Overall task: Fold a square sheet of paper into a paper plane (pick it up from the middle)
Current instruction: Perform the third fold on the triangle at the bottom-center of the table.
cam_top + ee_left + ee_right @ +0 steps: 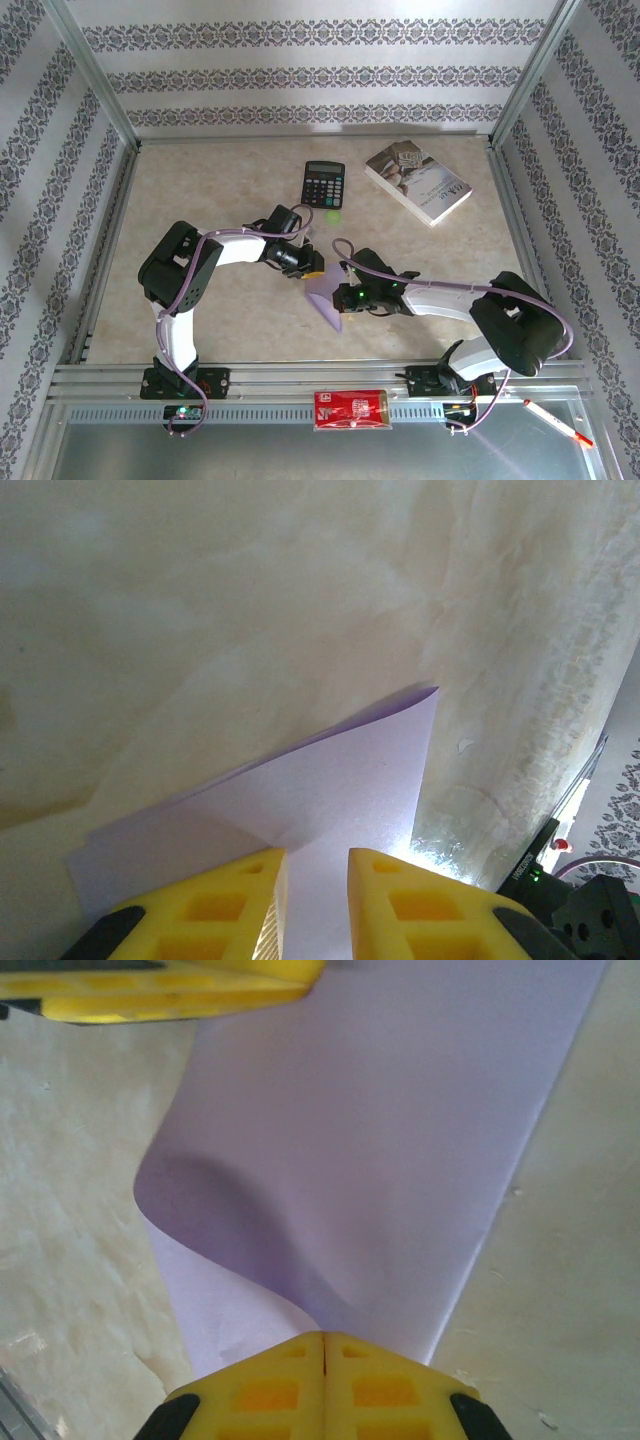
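Note:
The square sheet of paper (330,310) is pale lilac and lies partly lifted at the table's middle, between my two grippers. My right gripper (338,297) is shut on its near edge, and in the right wrist view the yellow tips (323,1335) meet with the sheet (400,1160) bulging up from them in a curve. My left gripper (308,264) sits at the sheet's far end. Its jaws (317,852) stand a little apart, with the paper (340,780) showing flat through the gap and a soft crease starting at the left finger. One left finger (160,990) crosses the sheet's far edge.
A black calculator (323,184) and a small green disc (333,214) lie behind the grippers. A white-covered book (417,180) sits at the back right. On the front rail are a red packet (350,409) and a pen (558,422). Metal frame posts edge the table.

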Tool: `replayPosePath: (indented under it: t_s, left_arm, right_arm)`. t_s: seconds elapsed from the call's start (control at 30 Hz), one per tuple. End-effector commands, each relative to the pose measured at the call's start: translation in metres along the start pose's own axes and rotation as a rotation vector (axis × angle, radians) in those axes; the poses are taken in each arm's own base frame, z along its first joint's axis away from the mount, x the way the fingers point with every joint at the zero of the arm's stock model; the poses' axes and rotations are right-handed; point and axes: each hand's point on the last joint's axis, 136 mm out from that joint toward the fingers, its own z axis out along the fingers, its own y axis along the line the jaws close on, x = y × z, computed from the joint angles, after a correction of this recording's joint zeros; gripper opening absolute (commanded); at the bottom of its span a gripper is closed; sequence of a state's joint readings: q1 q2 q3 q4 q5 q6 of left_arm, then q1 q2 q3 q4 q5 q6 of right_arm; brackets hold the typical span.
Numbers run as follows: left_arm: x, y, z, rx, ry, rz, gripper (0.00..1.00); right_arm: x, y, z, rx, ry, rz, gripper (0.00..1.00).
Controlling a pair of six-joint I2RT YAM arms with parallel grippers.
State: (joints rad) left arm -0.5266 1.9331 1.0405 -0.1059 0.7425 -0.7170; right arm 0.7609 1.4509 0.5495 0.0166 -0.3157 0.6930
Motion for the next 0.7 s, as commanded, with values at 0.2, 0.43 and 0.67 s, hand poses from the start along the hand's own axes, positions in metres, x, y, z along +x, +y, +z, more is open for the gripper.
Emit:
replayPosePath:
  t_s: [0.2,0.43,0.67]
  left_arm:
    - [0.015,0.033,0.014,-0.117,0.047,-0.047,0.23]
    - [0.014,0.033,0.014,-0.117,0.047,-0.045,0.23]
    - [0.015,0.033,0.013,-0.12,0.049,-0.046,0.24]
  right_arm:
    - [-0.008,-0.001,-0.001,0.015,0.014,-0.038,0.04]
    - [-0.005,-0.005,0.0,0.024,0.02,-0.032,0.04]
    - [-0.003,-0.012,0.002,0.046,0.026,-0.025,0.03]
